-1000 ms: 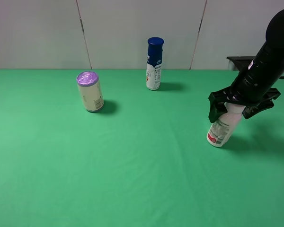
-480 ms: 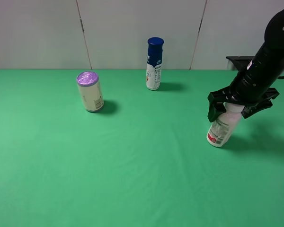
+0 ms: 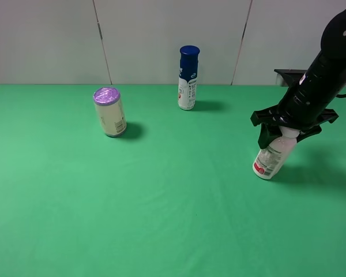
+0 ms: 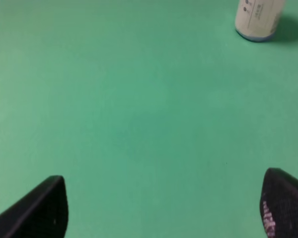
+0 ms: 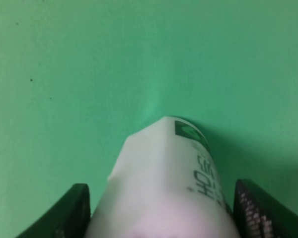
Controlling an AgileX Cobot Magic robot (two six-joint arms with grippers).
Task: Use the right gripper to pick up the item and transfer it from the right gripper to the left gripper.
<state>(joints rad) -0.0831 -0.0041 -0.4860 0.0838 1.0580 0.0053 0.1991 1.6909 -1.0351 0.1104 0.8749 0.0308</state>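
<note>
The right gripper (image 3: 287, 128) straddles the top of the tilted white bottle (image 3: 270, 158) on the green table (image 3: 161, 190) — jaws closed, gripping — while the left gripper (image 4: 161, 206) gapes empty.

Black arm (image 3: 323, 75), textured black gripper (image 3: 285, 128) fingers (image 5: 252, 208)

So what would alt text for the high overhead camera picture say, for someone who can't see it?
A black right end effector straddles the top of a tilted white bottle on a green table. Farther back stand a purple-lidded can and a blue-capped bottle.
</note>
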